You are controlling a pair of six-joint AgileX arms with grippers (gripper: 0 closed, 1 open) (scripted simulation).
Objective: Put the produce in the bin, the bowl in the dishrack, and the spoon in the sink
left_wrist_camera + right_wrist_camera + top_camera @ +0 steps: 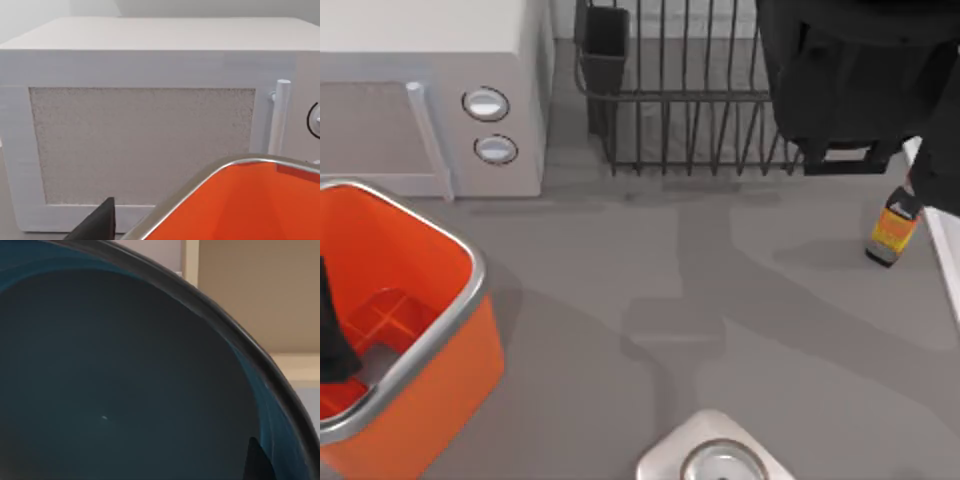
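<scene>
Currently we're hanging the right arm (pixel 850 80) over the wire dishrack (pixel 690 120), glossy blue bowl (pixel 125 390) close against its camera; finger state unclear on both arms.

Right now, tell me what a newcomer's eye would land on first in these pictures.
The bright orange bin with its silver rim stands out at the table's front left, with the left arm reaching into it. Behind it sits a white microwave, and the dark wire dishrack stands at the back, the right arm's black bulk over its right end. In the right wrist view, the blue bowl looms close.
</scene>
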